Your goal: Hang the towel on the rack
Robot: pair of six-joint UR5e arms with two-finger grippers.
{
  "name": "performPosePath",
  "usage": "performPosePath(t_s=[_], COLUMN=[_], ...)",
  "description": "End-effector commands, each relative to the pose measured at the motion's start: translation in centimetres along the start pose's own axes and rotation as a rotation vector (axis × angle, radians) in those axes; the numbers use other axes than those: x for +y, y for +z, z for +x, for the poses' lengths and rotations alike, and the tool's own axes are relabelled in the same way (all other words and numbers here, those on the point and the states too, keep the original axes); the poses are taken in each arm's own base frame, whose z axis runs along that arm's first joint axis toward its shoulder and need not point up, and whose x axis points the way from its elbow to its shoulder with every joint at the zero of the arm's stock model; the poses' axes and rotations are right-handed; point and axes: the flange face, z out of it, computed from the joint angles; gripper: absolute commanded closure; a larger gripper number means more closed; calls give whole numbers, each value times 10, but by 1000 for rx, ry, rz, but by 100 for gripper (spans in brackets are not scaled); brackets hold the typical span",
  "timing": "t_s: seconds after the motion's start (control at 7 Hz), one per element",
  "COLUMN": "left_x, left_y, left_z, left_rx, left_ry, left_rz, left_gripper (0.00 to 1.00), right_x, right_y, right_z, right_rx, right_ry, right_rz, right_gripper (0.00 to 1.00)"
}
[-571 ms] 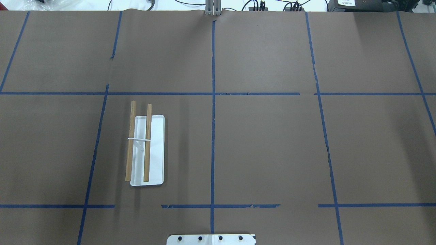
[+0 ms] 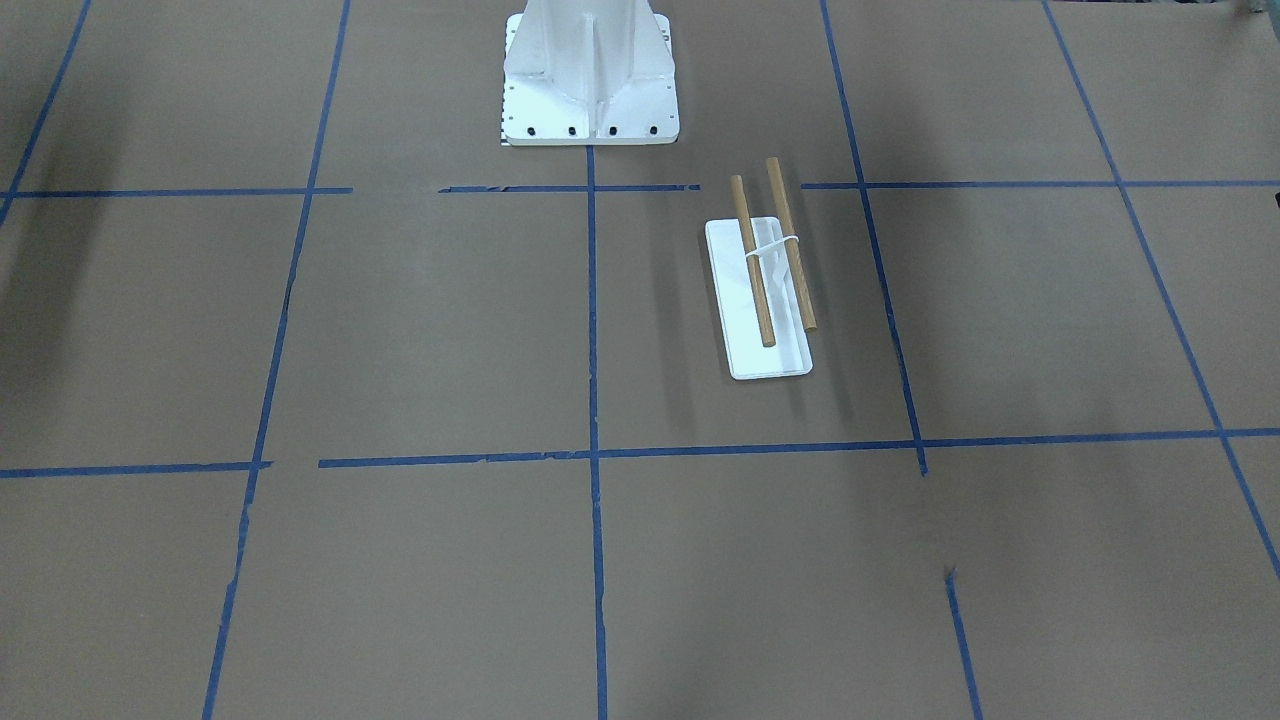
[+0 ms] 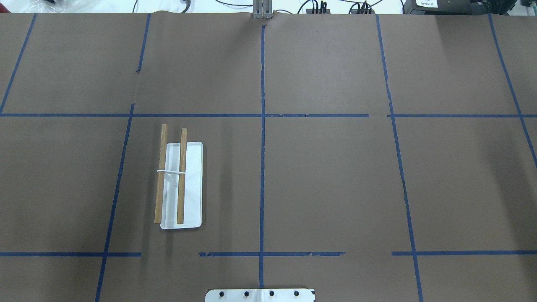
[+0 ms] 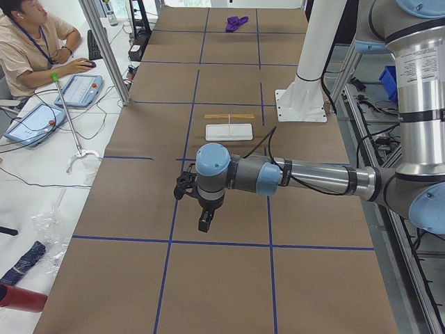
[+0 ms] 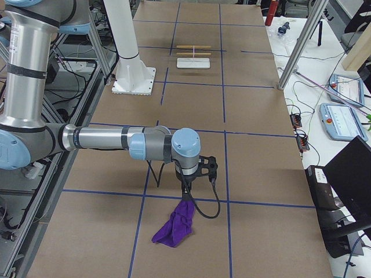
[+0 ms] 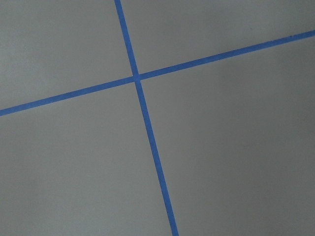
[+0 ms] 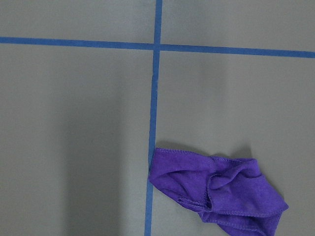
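The rack (image 3: 191, 184) is a white tray base with two tan dowels on a white support. It stands left of centre in the overhead view and also shows in the front-facing view (image 2: 770, 345). A crumpled purple towel (image 5: 174, 226) lies on the brown table at the robot's right end, and shows in the right wrist view (image 7: 221, 191). My right gripper (image 5: 186, 194) hangs just above the towel; I cannot tell whether it is open or shut. My left gripper (image 4: 204, 223) hovers over bare table at the left end; I cannot tell its state.
The white metal pedestal (image 2: 590, 80) with bolt holes stands at the robot's edge of the table. Blue tape lines grid the brown paper. An operator (image 4: 28, 49) sits beside the table's far side, next to a metal pole (image 4: 104, 49).
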Motion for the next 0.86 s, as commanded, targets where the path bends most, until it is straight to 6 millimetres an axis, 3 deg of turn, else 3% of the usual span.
performPosePath(t_s=[0.0, 0.14, 0.29, 0.43, 0.57, 0.71], left_x=[-10, -21, -30, -35, -36, -36], left_y=[-6, -22, -31, -33, -33, -33], left_z=[7, 21, 30, 32, 31, 31], left_rx=[-6, -8, -13, -12, -12, -12], left_ry=[21, 53, 76, 87, 85, 84], left_rz=[16, 52, 73, 81, 81, 81], left_gripper=[0, 0, 0, 0, 0, 0], right_x=[-32, -35, -43, -44, -42, -26], right_y=[2, 0, -2, 24, 26, 39], right_z=[-28, -40, -64, -94, -92, -77], right_rx=[47, 41, 27, 16, 20, 47], right_ry=[-81, -131, -228, -320, -323, -320], right_rz=[-6, 12, 80, 55, 52, 17], right_gripper=[0, 0, 0, 0, 0, 3])
